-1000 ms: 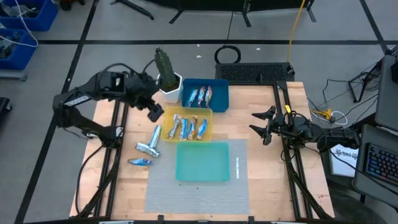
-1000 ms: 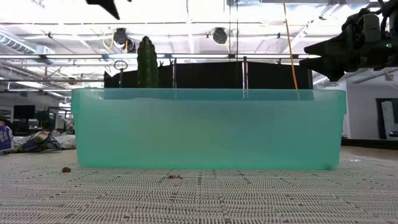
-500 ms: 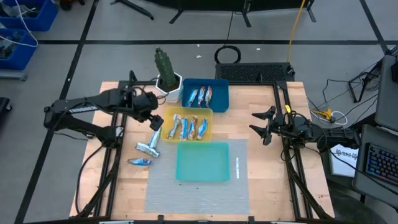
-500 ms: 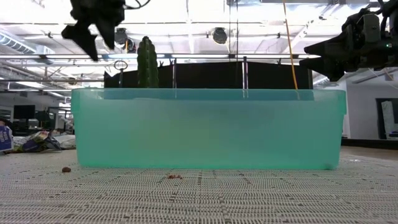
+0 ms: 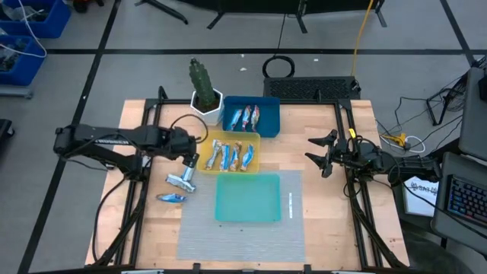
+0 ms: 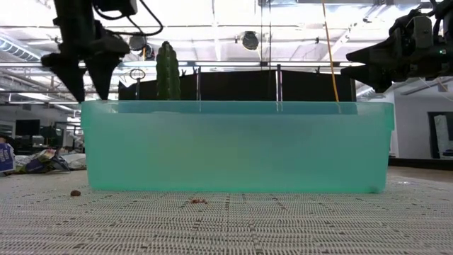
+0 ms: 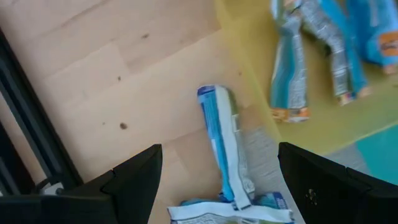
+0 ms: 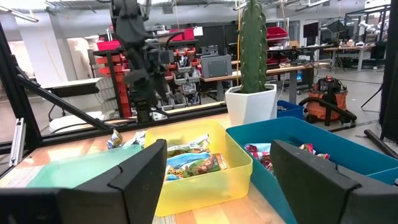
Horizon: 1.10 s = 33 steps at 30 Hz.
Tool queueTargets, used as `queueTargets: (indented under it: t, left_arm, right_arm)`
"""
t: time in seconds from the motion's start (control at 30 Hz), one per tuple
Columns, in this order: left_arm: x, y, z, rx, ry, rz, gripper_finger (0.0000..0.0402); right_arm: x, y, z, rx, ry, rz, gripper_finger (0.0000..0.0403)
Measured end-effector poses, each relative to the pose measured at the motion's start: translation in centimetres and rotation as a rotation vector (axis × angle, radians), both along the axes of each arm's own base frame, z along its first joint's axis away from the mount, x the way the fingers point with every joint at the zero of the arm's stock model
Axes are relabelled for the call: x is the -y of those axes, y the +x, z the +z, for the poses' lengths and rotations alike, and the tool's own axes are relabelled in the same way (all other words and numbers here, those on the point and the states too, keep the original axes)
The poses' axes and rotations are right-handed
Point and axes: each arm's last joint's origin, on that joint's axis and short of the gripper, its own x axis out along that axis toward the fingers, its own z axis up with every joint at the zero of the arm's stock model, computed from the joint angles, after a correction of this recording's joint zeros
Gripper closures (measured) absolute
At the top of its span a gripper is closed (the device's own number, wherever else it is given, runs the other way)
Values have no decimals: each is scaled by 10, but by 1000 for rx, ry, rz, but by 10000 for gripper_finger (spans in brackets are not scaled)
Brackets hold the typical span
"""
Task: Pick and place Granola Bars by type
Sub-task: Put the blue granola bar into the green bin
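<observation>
My left gripper (image 5: 190, 157) hangs open, pointing down, above a loose blue and silver granola bar (image 7: 221, 140) that lies flat on the wood. Its fingers stand either side of the bar without touching it. That bar's near end meets a second bar (image 7: 230, 213) lying crosswise, and a third (image 5: 171, 198) lies nearer the front. Several bars lie in the yellow tray (image 5: 254, 156) and others in the blue tray (image 5: 270, 125). My right gripper (image 5: 319, 156) waits open at the table's right.
An empty teal tray (image 5: 247, 217) stands on a grey mat (image 5: 240, 240) near the front. A cactus in a white pot (image 5: 204, 97) stands behind the yellow tray, left of the blue one. Black frame rails (image 5: 137, 190) run along both table sides.
My left gripper has come down from high above the table toward the loose bars, drifting a little toward the near edge. It has tipped and rolled until its fingers point down. It has stayed open.
</observation>
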Motion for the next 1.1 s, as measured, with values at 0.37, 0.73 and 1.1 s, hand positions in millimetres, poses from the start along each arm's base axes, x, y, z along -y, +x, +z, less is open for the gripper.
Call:
queueTargets:
  t: [0.37, 0.73, 1.1]
  left_arm:
    - [23, -10, -33, -45, -24, 89, 78]
    - [41, -7, -59, 43, -30, 117, 78]
    - [45, -2, -87, 15, -1, 113, 78]
  right_arm:
    - [0, 0, 0, -1, 0, 0, 124]
    - [0, 0, 0, -1, 0, 0, 124]
    - [0, 0, 0, 0, 0, 0, 124]
